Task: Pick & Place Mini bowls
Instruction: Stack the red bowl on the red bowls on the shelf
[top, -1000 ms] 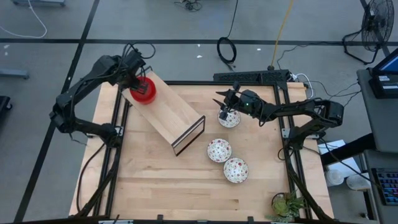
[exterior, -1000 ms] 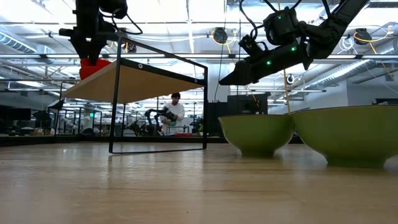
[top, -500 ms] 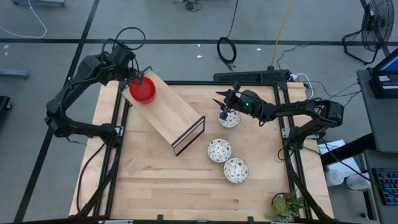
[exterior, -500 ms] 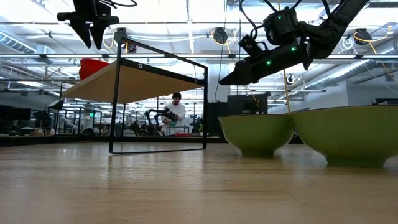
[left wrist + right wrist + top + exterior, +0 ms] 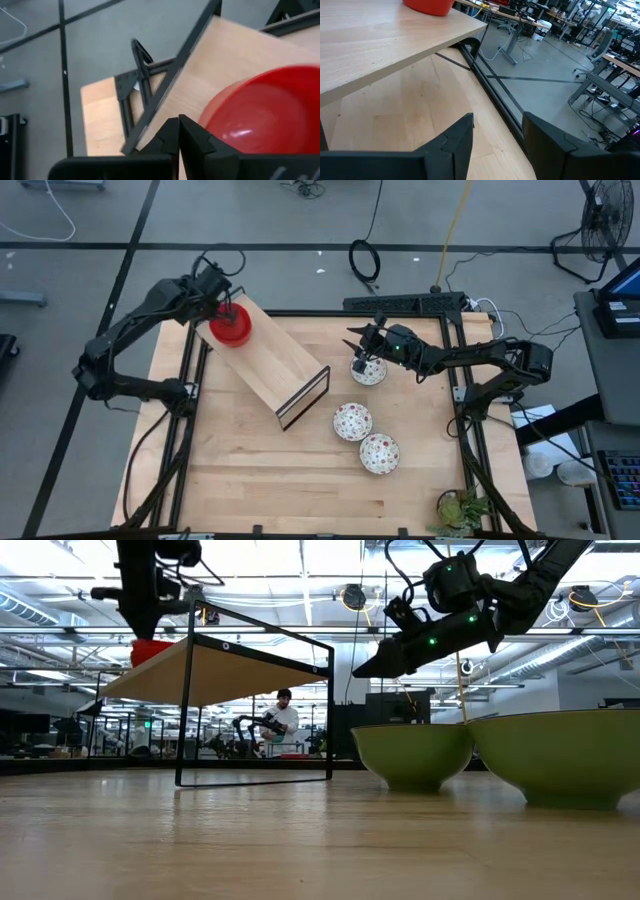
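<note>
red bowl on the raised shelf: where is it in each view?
High view: the glossy red mini bowl sits at the far left end of the slanted wooden shelf, under the left hand.
Low view: upper left, a red sliver on the shelf top.
Left wrist view: large, beside the shut fingers.
Right wrist view: red base on the shelf's far end.
Shared landmark: the shelf's black metal frame.

Left gripper (image 5: 226,311) fingers pressed together, right gripper (image 5: 360,346) fingers parted
</note>
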### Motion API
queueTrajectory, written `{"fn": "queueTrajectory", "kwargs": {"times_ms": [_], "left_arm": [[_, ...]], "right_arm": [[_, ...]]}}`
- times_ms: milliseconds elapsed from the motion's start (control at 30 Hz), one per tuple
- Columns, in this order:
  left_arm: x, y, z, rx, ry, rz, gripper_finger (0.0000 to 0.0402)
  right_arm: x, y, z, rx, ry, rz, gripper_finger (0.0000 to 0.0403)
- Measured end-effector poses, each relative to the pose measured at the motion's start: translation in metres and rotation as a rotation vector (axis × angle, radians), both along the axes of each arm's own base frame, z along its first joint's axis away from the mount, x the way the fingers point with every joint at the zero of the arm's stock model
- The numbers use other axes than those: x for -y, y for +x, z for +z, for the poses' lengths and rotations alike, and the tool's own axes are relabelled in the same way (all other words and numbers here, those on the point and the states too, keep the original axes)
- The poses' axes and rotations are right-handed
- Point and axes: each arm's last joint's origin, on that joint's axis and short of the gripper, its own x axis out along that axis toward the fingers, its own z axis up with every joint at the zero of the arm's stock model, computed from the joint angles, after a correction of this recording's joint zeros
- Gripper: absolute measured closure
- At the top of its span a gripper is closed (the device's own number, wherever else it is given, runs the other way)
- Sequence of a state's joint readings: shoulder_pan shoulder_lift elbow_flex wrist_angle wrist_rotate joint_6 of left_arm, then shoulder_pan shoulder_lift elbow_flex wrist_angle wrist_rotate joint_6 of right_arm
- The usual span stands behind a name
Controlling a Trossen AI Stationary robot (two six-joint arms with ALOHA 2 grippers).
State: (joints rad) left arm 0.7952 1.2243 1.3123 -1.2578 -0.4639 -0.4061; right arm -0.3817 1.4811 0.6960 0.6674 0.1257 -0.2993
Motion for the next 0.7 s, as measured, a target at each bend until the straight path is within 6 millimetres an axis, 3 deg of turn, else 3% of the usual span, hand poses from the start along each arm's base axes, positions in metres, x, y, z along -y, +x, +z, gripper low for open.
{"fn": "queueTrajectory", "kwargs": {"times_ms": [133,433,567,700], "left_arm": [[-0.001,0.0,-0.006,-0.027,0.004,0.004,0.0391],[0.0,0.0,0.025,0.094,0.144,-0.007,0.0394],[-0.001,0.005,0.02,0.125,0.105,-0.037,0.0387],[-0.004,0.011,0.002,0.087,0.061,-0.048,0.0398]], "right_arm": [[0.0,0.0,0.0,0.0,0.0,0.0,0.0248],[0.0,0.0,0.0,0.0,0.0,-0.001,0.0248],[0.0,0.0,0.0,0.0,0.0,-0.001,0.0248],[0.0,0.0,0.0,0.0,0.0,-0.001,0.0248]]}}
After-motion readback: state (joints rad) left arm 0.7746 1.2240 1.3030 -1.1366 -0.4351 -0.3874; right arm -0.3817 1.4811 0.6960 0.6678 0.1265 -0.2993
